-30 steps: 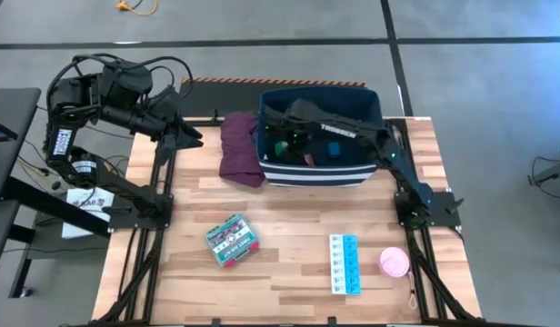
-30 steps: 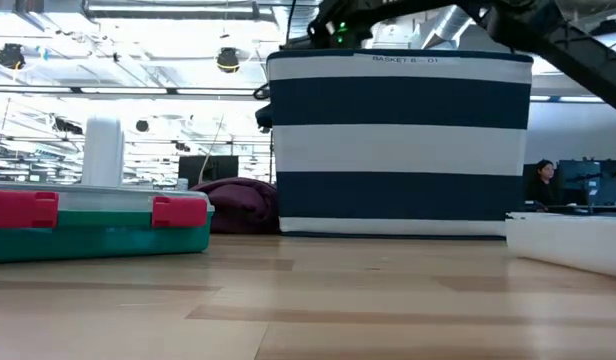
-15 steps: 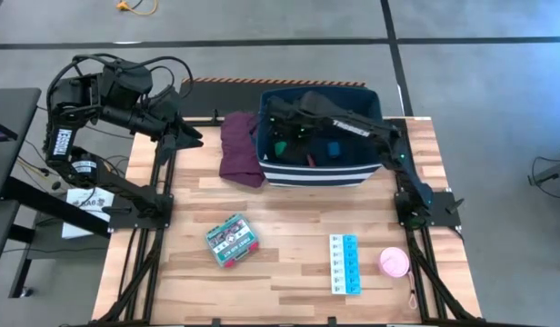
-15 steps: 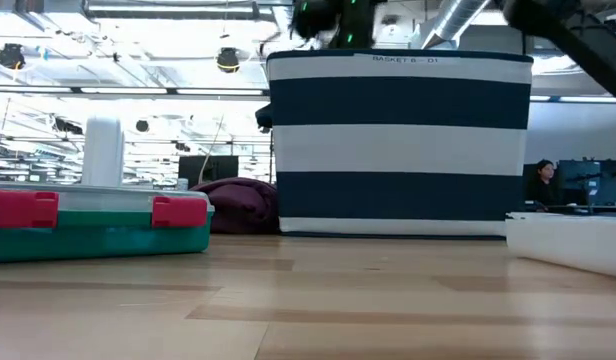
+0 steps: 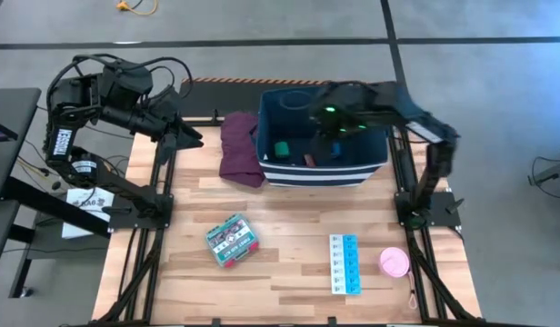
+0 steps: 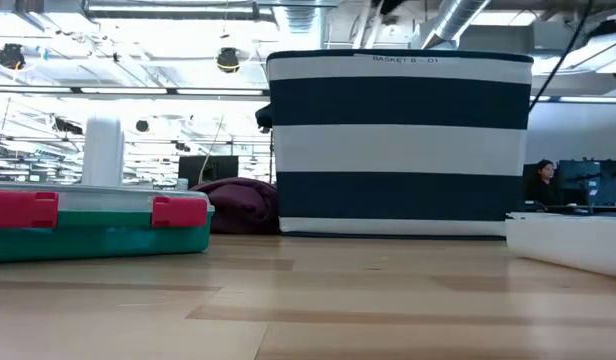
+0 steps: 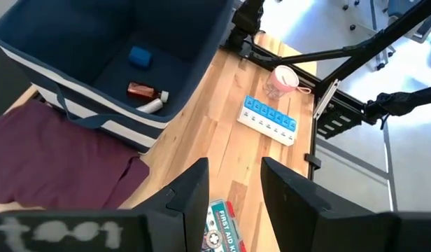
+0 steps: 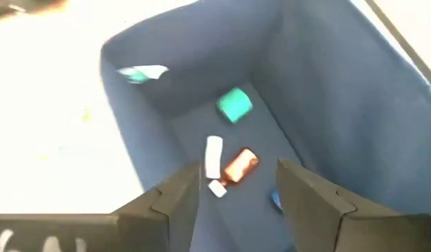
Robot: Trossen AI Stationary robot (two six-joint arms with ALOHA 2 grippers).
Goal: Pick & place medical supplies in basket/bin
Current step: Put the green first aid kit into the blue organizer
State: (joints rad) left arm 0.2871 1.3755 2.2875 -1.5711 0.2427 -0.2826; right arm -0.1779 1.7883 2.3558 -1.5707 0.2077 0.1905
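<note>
The navy striped bin (image 5: 321,173) stands at the table's far side. Inside it lie a green block (image 8: 235,105), a white stick (image 8: 213,155), a small red-white piece (image 8: 240,164) and a blue block (image 7: 139,56). My right gripper (image 8: 236,203) hovers open above the bin (image 8: 299,84), over its middle (image 5: 321,113), touching nothing. The green-red flat box (image 5: 232,240), the blue-white pill strip (image 5: 345,263) and the pink roll (image 5: 395,262) rest on the table's near half. My left gripper (image 7: 236,189) waits open, off the far left corner (image 5: 175,132).
A maroon folded cloth (image 5: 241,148) lies against the bin's left side. In the low view, the green-red box (image 6: 98,225) sits near left and the pill strip (image 6: 568,240) near right, with bare wood between them. A person sits in the room behind (image 6: 540,185).
My right gripper has drawn back from the bin's left part toward the table's right and risen; its arm has folded up over the bin's right side and left the low view's top edge. The items in the bin and on the table lie as before.
</note>
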